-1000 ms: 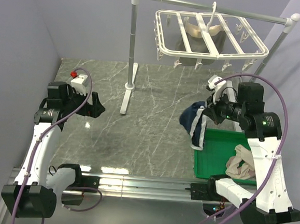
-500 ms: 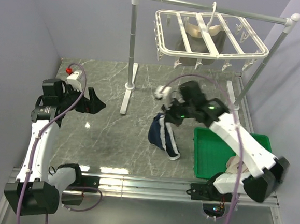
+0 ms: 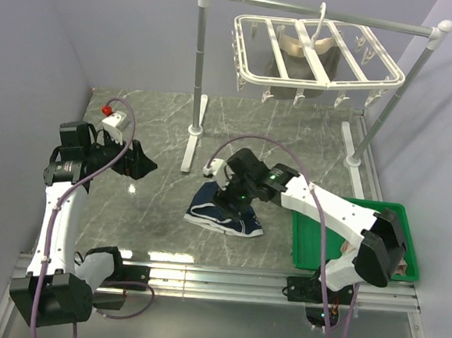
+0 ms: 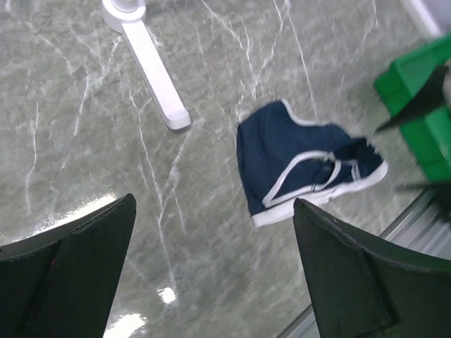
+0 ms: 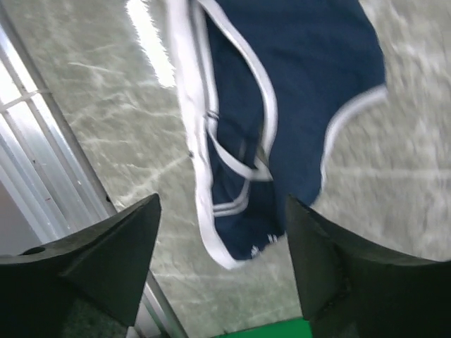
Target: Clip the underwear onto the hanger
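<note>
1. Near edge: a ribbed, shiny aluminium rail [image 3: 217, 276] is seen. The arm bases are fully inside the top view.
2. Left gripper [image 3: 139, 163] [image 4: 215, 204]: the fingers are spread wide and nothing is held. It is kept over the bare table [image 3: 152, 218], well apart from the underwear. In the wrist view only two dark matte fingers are shown, cut off at the lower edge.
3. Right gripper [image 3: 232, 196] [image 5: 222, 204]: it is held low over the underwear with the fingers released and apart, and no cloth is between them. The wrist view is blurred, so contact with the cloth cannot be told.
4. Underwear [image 3: 224, 218] [image 4: 296, 165] [image 5: 282, 105]: it is laid crumpled on the table, between the stand's left foot and the green tray, and is not clipped. Soft navy cloth with white piping, folded over on itself.
5. Table: grey marble pattern, glossy, with glare patches near the rail.
6. Green tray [image 3: 314, 239]: rectangular plastic, right of the underwear. It is largely hidden behind the right arm, and its contents cannot be made out.
7. Stand [image 3: 198, 81]: grey poles joined by a grey crossbar, with flat feet on the table.
8. Hanger [image 3: 317, 55]: a white plastic rectangular frame with crossbars, hooked over the crossbar. Small clips are hung along its edges. A garment with a beige band [image 3: 306, 46] is seen through the frame, partly hidden by the bars.
</note>
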